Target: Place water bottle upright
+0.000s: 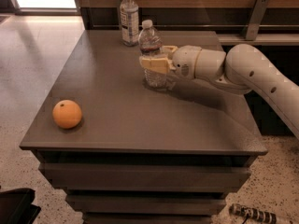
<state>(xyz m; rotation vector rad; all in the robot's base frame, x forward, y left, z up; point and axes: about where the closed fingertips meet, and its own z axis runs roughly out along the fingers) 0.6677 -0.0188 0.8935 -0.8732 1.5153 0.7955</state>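
Your tool [153,57] reaches in from the right at the desk's [140,125] far middle, its pale fingers [153,64] closed on the water bottle [150,41] at mid-body. Bottle upright, base on the desk, cap above the fingers. Taller bottle [129,17] just behind. Orange [67,114] well apart, near left.
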